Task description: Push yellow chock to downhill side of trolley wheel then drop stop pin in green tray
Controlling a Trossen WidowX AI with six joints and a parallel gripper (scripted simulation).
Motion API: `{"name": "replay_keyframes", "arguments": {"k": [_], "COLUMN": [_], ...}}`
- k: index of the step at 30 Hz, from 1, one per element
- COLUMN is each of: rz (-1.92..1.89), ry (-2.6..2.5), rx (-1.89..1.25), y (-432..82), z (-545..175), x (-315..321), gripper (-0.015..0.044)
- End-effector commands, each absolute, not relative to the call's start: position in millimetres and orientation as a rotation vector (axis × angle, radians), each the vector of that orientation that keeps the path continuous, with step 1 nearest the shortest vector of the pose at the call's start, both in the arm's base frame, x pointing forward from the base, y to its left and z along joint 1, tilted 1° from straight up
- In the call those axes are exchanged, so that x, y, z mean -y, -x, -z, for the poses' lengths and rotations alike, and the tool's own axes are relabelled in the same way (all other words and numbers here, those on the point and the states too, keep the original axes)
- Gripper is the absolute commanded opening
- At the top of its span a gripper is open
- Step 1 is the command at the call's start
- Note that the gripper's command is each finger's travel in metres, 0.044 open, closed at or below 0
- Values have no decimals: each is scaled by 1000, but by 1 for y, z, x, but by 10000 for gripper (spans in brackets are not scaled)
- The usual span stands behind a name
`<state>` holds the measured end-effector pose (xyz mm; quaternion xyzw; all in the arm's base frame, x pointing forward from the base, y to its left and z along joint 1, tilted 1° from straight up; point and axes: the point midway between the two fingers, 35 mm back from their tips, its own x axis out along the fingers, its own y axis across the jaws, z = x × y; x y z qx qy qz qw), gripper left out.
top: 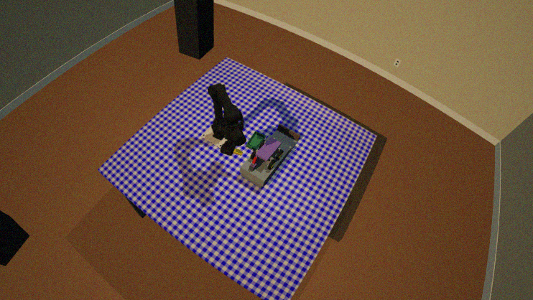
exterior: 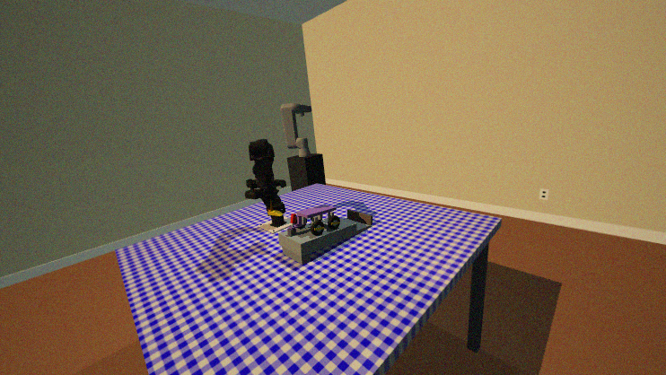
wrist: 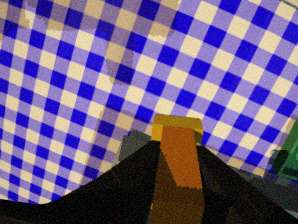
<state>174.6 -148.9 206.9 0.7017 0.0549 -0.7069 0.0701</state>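
Observation:
My gripper (top: 233,151) (exterior: 274,208) (wrist: 176,152) is shut on the orange handle of the yellow chock (top: 238,151) (exterior: 275,213) (wrist: 177,120). It holds the chock in the air beside the ramp (top: 256,180) (exterior: 291,246), off its pin end. The chock's black base cannot be made out. The purple-topped trolley (top: 268,149) (exterior: 316,212) stands on the ramp. The red-headed stop pin (top: 254,160) (exterior: 293,218) stands upright at the trolley's uphill end. The green tray (top: 256,141) (wrist: 288,161) lies beside the ramp on the arm's side and looks empty.
A brown end board (top: 289,131) (exterior: 359,216) stands across the ramp's low end. The arm's pale base plate (top: 209,137) (exterior: 268,226) lies on the checked table (top: 230,223) (exterior: 260,307). The trolley's black wheels (exterior: 318,227) rest on the ramp surface.

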Motion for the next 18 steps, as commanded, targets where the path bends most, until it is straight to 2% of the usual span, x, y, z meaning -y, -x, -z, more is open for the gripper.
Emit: {"name": "replay_keyframes", "arguments": {"k": [1, 18], "rz": [2073, 1723], "ry": [-2058, -1699], "rx": [-266, -759], "y": [-175, -175], "z": [-207, -207], "x": [148, 148], "gripper": [0, 0]}}
